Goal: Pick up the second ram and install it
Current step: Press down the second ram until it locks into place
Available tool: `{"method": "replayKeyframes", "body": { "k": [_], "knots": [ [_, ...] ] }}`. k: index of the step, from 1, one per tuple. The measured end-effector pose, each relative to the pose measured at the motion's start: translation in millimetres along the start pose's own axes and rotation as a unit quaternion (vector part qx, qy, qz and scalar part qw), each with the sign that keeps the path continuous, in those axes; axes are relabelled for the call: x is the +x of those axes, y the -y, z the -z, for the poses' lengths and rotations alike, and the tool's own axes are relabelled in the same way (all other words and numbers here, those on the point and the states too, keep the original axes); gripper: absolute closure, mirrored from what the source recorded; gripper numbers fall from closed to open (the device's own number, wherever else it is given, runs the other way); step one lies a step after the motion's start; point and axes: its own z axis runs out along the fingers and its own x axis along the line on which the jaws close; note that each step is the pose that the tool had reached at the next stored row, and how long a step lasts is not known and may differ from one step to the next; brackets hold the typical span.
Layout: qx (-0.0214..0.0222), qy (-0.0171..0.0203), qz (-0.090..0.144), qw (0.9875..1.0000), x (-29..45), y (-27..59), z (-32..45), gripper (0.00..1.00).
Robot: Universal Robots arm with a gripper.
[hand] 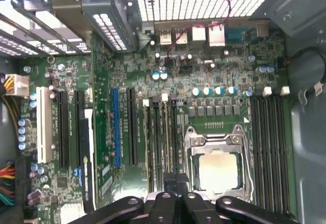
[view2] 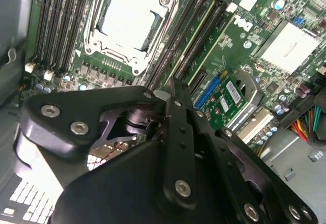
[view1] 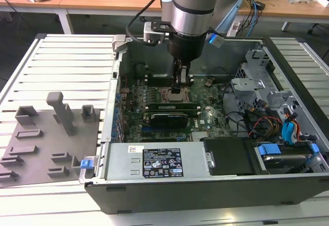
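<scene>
Gripper (view1: 181, 82) is down inside the open computer case (view1: 288, 77), at 12 o'clock of the CPU socket (view1: 172, 95). Fingers pressed together over the memory slots (hand: 164, 147). Second ram: cannot tell where. White label (view1: 162, 163) on the power supply, print unreadable.
</scene>
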Motion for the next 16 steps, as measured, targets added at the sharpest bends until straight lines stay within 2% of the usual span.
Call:
{"method": "replayKeyframes", "body": {
  "k": [3,4,6,8,12,14,16],
  "knots": [
    [-0.0021,-0.0016,0.0,1.0,-0.9,16.1,-3.2,0.89],
    [-0.0028,-0.0019,0.0,1.0,-1.6,26.5,-6.8,0.89],
    [-0.0029,-0.002,0.0,1.0,-2.1,34.4,-11.1,0.89],
    [-0.0029,-0.0021,0.0,1.0,-2.7,43.0,-19.7,0.89],
    [-0.0029,-0.002,0.001,1.0,-3.5,51.2,-32.9,0.89],
    [-0.003,-0.0029,0.001,1.0,-3.5,52.7,-43.0,0.89],
    [-0.0023,-0.0019,0.001,1.0,-3.6,52.6,-44.3,0.89]
  ]
}}
